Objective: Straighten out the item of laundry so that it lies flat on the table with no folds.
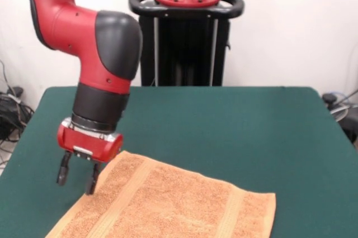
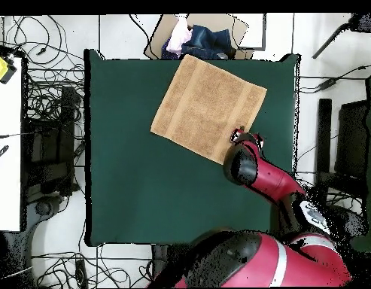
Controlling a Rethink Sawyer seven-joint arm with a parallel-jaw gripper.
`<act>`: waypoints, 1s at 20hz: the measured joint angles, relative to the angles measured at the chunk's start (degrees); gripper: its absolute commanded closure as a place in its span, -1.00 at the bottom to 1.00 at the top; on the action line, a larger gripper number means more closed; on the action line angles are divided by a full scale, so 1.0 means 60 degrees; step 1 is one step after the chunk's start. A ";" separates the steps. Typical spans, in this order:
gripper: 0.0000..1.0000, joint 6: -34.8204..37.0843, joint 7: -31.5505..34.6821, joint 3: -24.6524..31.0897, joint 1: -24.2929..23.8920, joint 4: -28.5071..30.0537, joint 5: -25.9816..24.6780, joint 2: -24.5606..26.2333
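One orange-tan towel point(image 1: 173, 201) lies spread flat on the green table point(image 1: 235, 120), turned at an angle, with one corner reaching the table's edge in the overhead view. The single gripper point(image 1: 77, 179) hangs at the towel's edge near one corner; its two black fingers point(image 1: 63, 172) stand apart with nothing between them, one tip touching or just above the cloth border, the other over bare felt beside it. Two flat woven bands cross the towel.
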 measured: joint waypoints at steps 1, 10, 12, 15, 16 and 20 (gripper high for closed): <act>-1.00 -0.0085 0.0000 0.0000 -0.0027 0.0015 -0.0124 -0.0071; -1.00 -0.0471 0.0000 0.0000 -0.0070 0.0130 -0.0849 -0.0705; -1.00 -0.0527 0.0000 0.0000 -0.0058 0.0124 -0.0879 -0.0767; -1.00 -0.1200 0.0000 0.0001 -0.0062 -0.0052 -0.1256 -0.0603; -1.00 -0.1455 0.0000 0.0001 -0.0065 -0.0131 -0.1402 -0.0522; -1.00 -0.2400 0.0000 0.0011 -0.0093 -0.0546 -0.1946 -0.0126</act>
